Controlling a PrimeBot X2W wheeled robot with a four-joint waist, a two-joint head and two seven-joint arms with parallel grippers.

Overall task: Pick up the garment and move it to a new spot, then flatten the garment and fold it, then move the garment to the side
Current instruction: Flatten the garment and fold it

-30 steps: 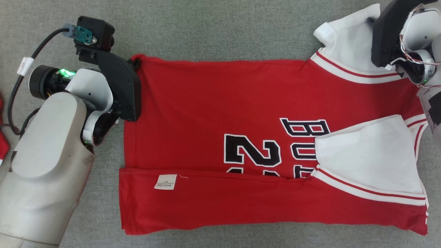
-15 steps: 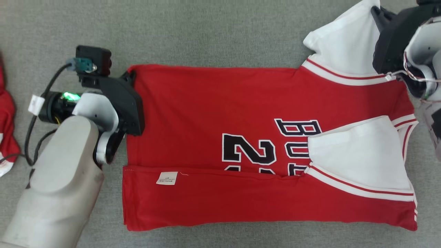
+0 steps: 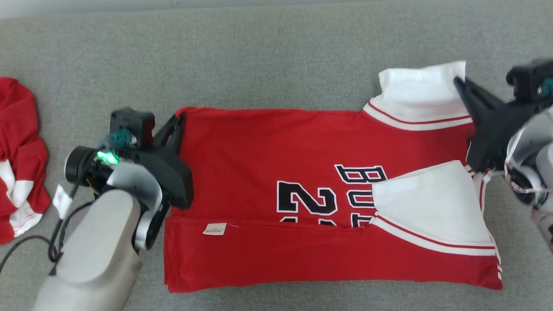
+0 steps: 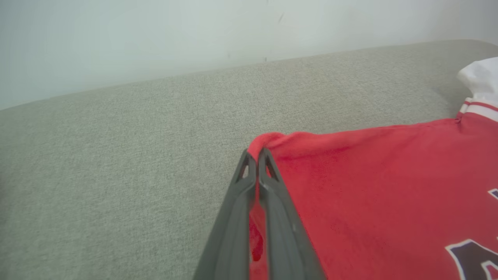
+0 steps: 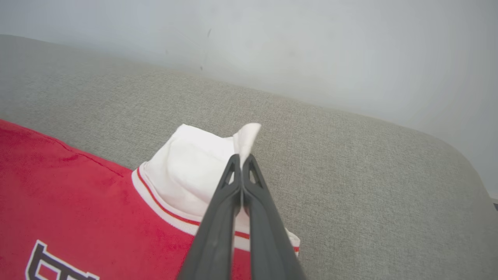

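The garment (image 3: 268, 155) is a red jersey with white sleeves and black lettering, lying flat on the grey padded surface (image 3: 259, 56). Its near edge is folded up over the front, with a small white tag showing. My left gripper (image 3: 180, 117) is shut on the garment's far left corner; in the left wrist view red cloth (image 4: 369, 175) is pinched between the closed fingers (image 4: 249, 182). My right gripper (image 3: 457, 81) is shut on the corner of the far white sleeve (image 3: 419, 93), and the right wrist view shows the sleeve tip (image 5: 247, 136) poking past the closed fingers (image 5: 229, 186).
Another red and white cloth (image 3: 19, 151) lies bunched at the left edge. A black cable (image 3: 26, 244) hangs by my left forearm. The surface ends at a pale wall (image 4: 155, 31) beyond the garment. Bare grey surface lies behind the garment.
The camera has tilted, shifting the whole picture. My right gripper has closed on the far white sleeve's corner, which has changed shape. The left gripper stays shut on its corner.
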